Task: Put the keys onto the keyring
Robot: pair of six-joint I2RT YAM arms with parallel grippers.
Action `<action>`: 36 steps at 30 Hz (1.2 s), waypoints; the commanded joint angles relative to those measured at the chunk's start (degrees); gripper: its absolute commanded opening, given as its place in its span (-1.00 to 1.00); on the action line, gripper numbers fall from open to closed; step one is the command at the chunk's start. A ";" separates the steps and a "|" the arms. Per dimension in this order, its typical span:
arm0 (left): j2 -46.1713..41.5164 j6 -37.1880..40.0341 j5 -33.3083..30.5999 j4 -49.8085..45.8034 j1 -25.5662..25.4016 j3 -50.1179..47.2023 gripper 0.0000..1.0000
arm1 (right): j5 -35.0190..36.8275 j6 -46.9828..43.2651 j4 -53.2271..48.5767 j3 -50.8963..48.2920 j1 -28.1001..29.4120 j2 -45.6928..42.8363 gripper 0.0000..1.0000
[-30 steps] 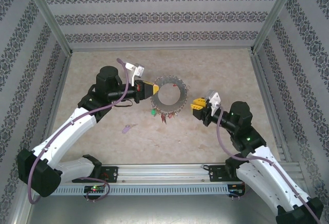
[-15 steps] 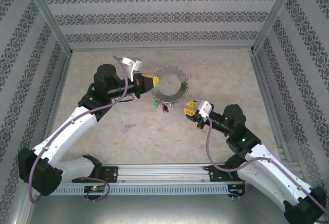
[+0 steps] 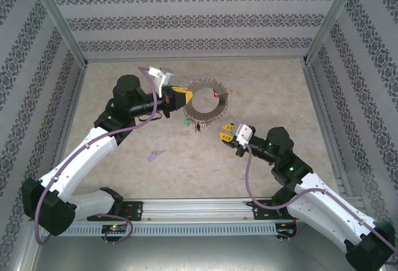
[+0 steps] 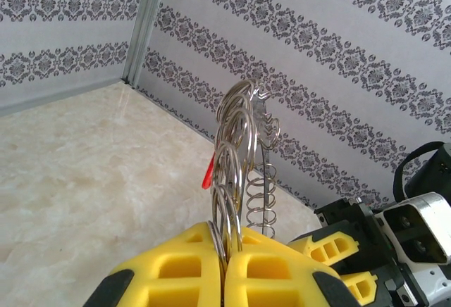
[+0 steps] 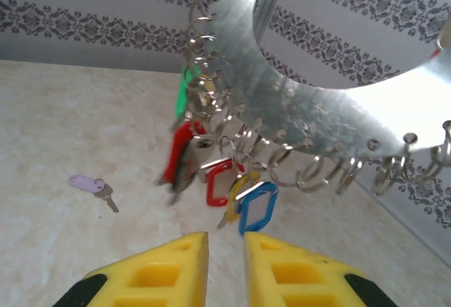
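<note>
"Grey flat metal doughnut-shaped keyring (image 3: 221, 110) — who has it?"

"The left gripper (image 3: 181, 99). Its yellow fingers (image 4: 190, 265) are clenched on the ring's rim and hold it off the beige marbled table (image 3: 205, 171). The left wrist camera sees the ring edge-on."

"And the keys (image 5: 218, 180)?"

"Most hang bunched from the small wire loops along the lower rim. I can see a green-headed key (image 5: 183, 92), red-headed keys (image 5: 180, 148), a yellow-headed key (image 5: 238, 189) and a blue-headed key (image 5: 257, 207). A lilac-headed key (image 3: 154, 155) lies alone on the table, well apart from the ring and nearer the arms' bases."

"The right gripper (image 3: 225, 131)?"

"It is near the ring's lower rim and pointed almost level towards the hanging bunch — its fingers are parted by a narrow gap with nothing between them. It touches neither the ring nor the keys."
</note>
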 commanded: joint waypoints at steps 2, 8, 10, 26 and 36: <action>-0.82 1.44 0.99 1.54 0.68 2.47 -1.00 | 2.04 -1.60 3.72 0.50 1.50 0.82 -0.56; -0.84 0.79 -0.10 1.86 0.75 2.19 -1.00 | 4.56 -2.51 6.23 1.33 3.08 2.82 -0.57; -0.79 0.55 -0.27 2.01 0.74 2.10 -1.00 | 4.78 -2.35 6.44 1.85 3.32 3.48 -0.58; -0.62 -0.75 -0.08 2.90 0.74 1.76 -1.00 | 7.53 -2.65 10.23 3.04 4.88 6.28 -0.54; -0.47 -1.19 -0.10 3.04 0.70 1.89 -1.00 | 11.76 -2.26 11.30 2.62 5.44 7.12 -0.51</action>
